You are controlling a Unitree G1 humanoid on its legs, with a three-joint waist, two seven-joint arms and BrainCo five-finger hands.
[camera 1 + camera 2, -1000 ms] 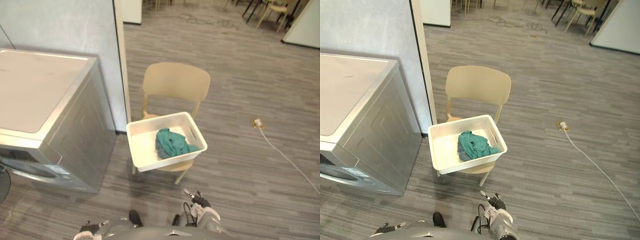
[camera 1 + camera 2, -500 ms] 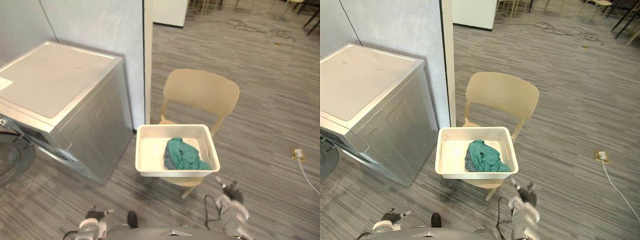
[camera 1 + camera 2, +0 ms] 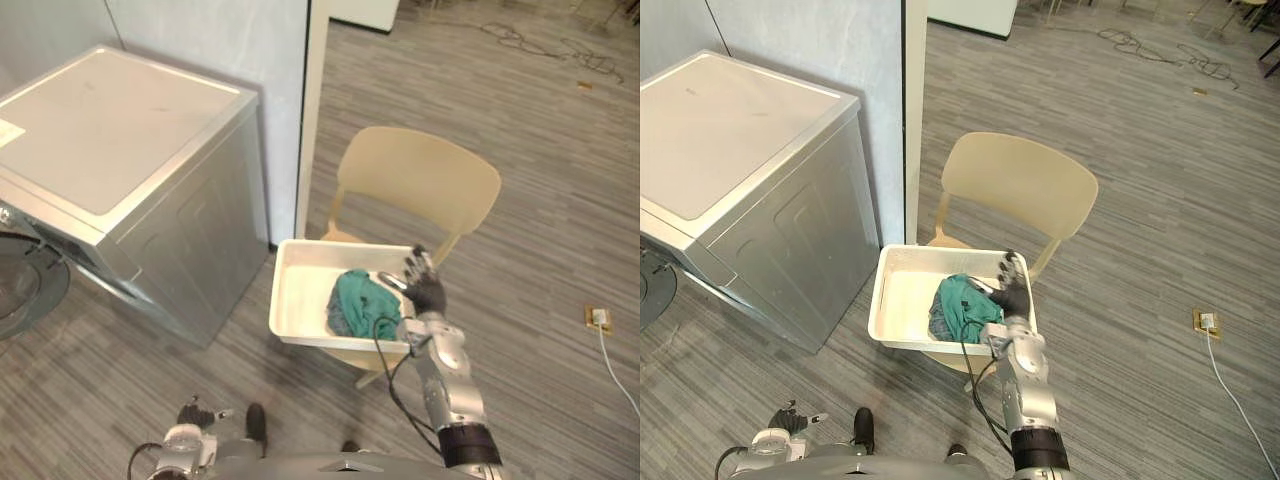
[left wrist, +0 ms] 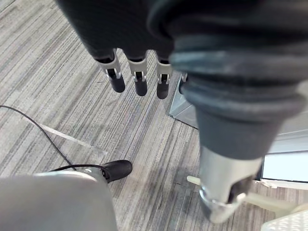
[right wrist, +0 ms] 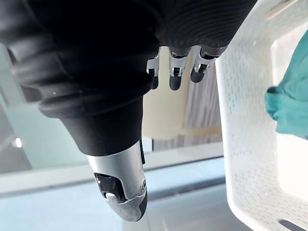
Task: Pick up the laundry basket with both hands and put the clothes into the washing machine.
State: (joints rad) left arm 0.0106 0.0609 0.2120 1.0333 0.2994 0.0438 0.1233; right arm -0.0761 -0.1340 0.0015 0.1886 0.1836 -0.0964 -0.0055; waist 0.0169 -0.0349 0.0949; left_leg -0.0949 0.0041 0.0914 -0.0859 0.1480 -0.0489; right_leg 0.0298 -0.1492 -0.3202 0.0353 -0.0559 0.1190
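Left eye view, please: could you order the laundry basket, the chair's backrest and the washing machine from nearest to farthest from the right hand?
1. Laundry basket: the right hand is by its right rim.
2. Chair's backrest: just behind the hand.
3. Washing machine: off to the left.

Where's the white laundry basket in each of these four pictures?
Left eye view: laundry basket, centre, on the chair.
Right eye view: centre, on the chair.
Left wrist view: probably the perforated white corner beyond the chair leg.
Right wrist view: perforated wall beside the right hand.
Shared landmark: the beige chair.
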